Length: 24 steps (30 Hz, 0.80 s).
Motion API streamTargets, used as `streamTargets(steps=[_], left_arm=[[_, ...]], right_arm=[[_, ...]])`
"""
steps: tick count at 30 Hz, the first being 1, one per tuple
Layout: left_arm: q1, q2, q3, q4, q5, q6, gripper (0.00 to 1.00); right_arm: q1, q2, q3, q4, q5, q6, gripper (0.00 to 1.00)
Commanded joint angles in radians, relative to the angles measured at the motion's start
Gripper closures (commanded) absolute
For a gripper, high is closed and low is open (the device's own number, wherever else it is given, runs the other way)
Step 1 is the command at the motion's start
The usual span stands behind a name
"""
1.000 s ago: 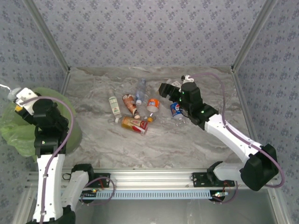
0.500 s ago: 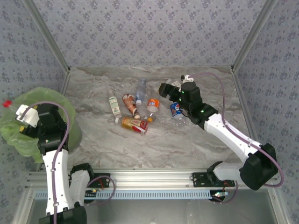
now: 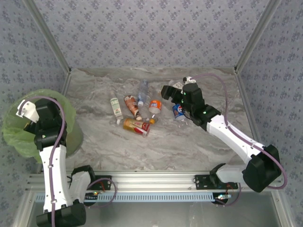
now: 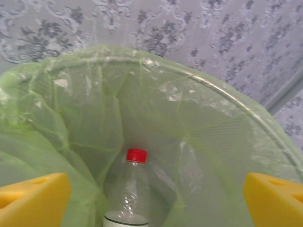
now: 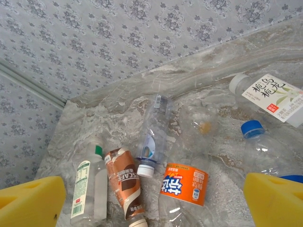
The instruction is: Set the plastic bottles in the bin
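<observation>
My left gripper (image 3: 23, 109) hangs open over the bin (image 3: 13, 136), a round bin lined with a light-green bag (image 4: 199, 123). Down inside it lies a clear bottle with a red cap (image 4: 136, 155), between and below my yellow fingertips (image 4: 33, 196). My right gripper (image 3: 165, 91) is open above the bottle pile, touching none of them. Below it lie an orange-label bottle (image 5: 185, 183), a brown-label bottle (image 5: 124, 179), a clear white-capped bottle (image 5: 154, 127), a green-capped bottle (image 5: 87, 189), a blue-capped bottle (image 5: 258, 137) and a white-label bottle (image 5: 272, 94).
A red-and-yellow-label bottle (image 3: 136, 125) and a blue-label bottle (image 3: 178, 111) also lie on the marble tabletop (image 3: 189, 146). Patterned walls close off the back and sides. The bin stands off the table's left edge.
The left gripper carried a red-capped bottle over the bin, then opened; the bottle now lies inside the bin. The right arm has barely moved.
</observation>
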State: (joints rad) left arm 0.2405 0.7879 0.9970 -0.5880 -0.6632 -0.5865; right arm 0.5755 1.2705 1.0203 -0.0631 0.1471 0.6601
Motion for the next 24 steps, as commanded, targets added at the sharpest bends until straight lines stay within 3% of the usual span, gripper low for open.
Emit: streamTargets(steps=[1, 8, 12, 16, 21, 24], left_arm=[[0.004, -0.008, 0.052, -0.022, 0.109, -0.016, 0.04], [0.003, -0.076, 0.029, 0.079, 0.33, -0.031, 0.01], [0.004, -0.061, 0.049, 0.135, 0.577, -0.026, 0.01], [-0.006, -0.006, 0.081, 0.161, 0.773, -0.049, 0.01], [-0.133, 0.036, 0.08, 0.222, 0.811, -0.047, 0.01], [-0.266, 0.085, 0.111, 0.201, 0.75, -0.012, 0.01]], right_arm=[[-0.004, -0.02, 0.021, -0.036, 0.039, -0.023, 0.01], [-0.012, -0.031, -0.008, -0.064, 0.045, -0.069, 0.01], [-0.075, -0.009, 0.003, -0.131, -0.086, -0.114, 0.01], [-0.109, 0.02, 0.02, -0.238, -0.1, -0.187, 0.01], [-0.134, 0.095, 0.041, -0.395, -0.144, -0.268, 0.01], [-0.132, 0.146, 0.039, -0.467, -0.107, -0.268, 0.01]])
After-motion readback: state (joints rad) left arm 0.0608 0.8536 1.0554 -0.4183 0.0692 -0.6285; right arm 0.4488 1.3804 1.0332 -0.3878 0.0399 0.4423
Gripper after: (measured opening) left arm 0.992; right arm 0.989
